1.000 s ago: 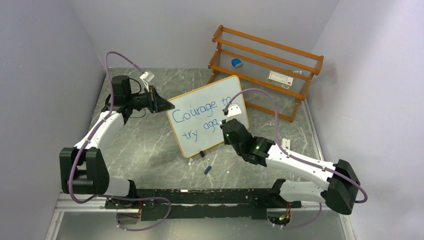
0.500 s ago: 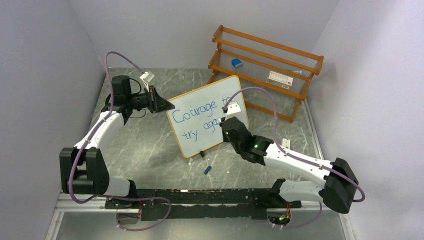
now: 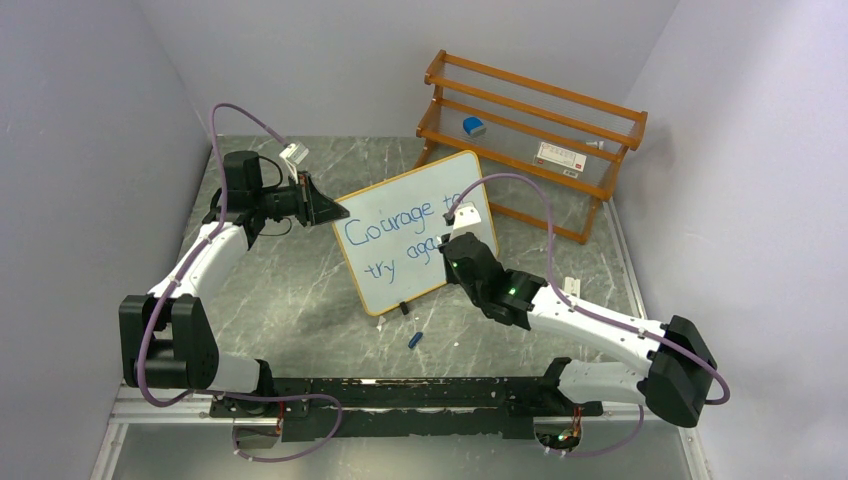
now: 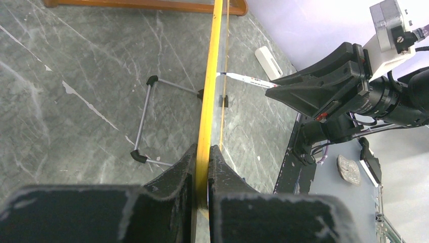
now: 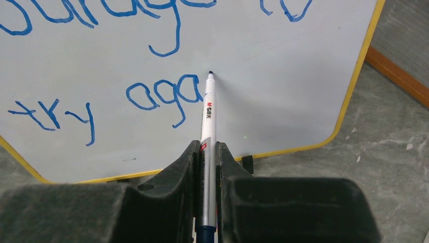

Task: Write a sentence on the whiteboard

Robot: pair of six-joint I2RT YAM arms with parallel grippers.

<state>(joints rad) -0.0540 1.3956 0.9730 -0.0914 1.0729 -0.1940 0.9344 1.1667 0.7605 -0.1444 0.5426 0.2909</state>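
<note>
The whiteboard [image 3: 400,262] stands tilted mid-table on black clip feet. Blue marker words on it read "Courage to" and below "try aga" [image 5: 152,96]. My left gripper [image 3: 322,207] is shut on the board's left edge, whose yellow frame [image 4: 207,101] runs between the fingers [image 4: 179,172]. My right gripper [image 3: 452,248] is shut on a white marker [image 5: 207,114], its tip at the board just right of "aga". The marker also shows in the left wrist view [image 4: 243,80], touching the board face.
An orange wooden rack [image 3: 530,135] stands behind the board with a blue-white eraser [image 3: 474,126] and a white box [image 3: 558,156]. A blue marker cap [image 3: 414,340] lies on the table in front. A wire stand [image 4: 144,121] props the board behind.
My right gripper has shifted slightly left and toward the board with the marker. The left arm and the board have not moved.
</note>
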